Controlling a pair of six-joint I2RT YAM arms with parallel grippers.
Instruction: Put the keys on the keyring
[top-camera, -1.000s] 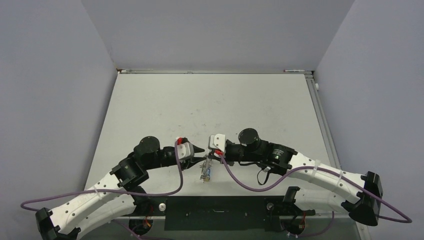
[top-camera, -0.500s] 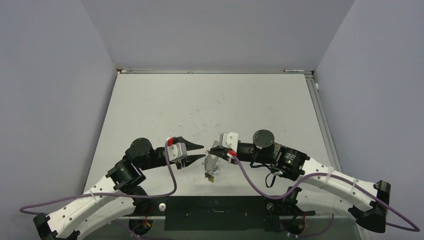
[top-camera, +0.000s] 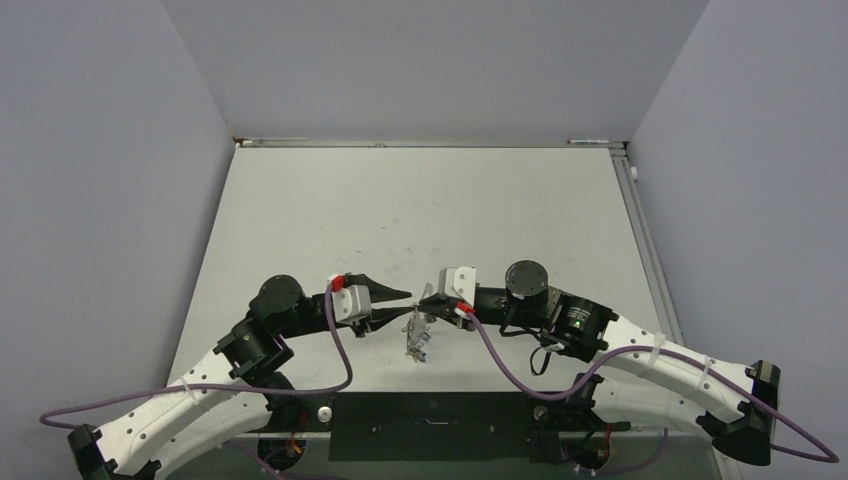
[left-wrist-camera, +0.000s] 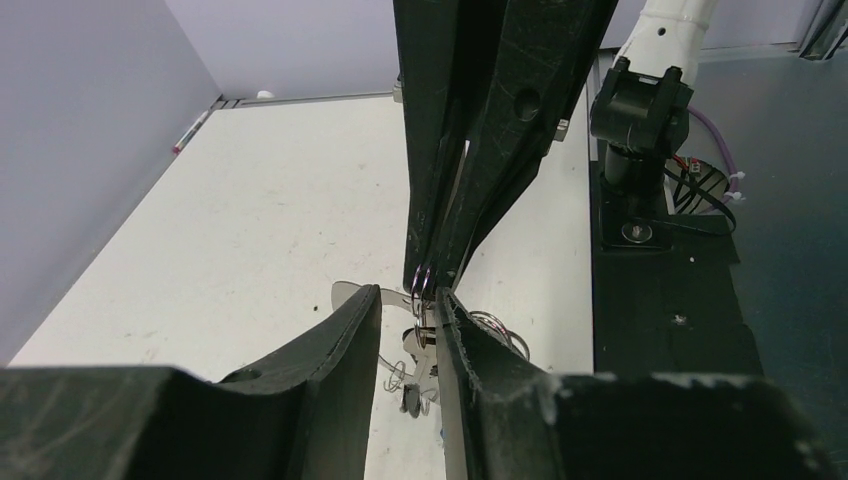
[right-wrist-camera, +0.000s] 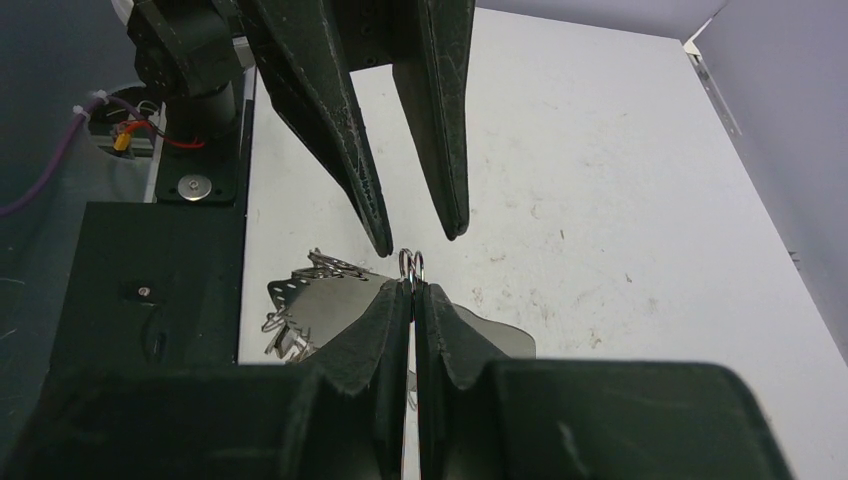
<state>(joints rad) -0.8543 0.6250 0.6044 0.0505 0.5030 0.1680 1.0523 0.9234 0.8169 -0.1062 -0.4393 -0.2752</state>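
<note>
The right gripper (right-wrist-camera: 412, 288) is pinched tight on the keyring (right-wrist-camera: 411, 262), whose loop pokes edge-on past its fingertips, straight toward the left gripper (left-wrist-camera: 408, 300). That one faces it tip to tip with its fingers apart, gripping nothing, the loop sitting at the mouth of the gap (nearer one finger than the other). The keys (top-camera: 416, 343) hang below the keyring, by the middle of the table's (top-camera: 400, 200) near edge.
</note>
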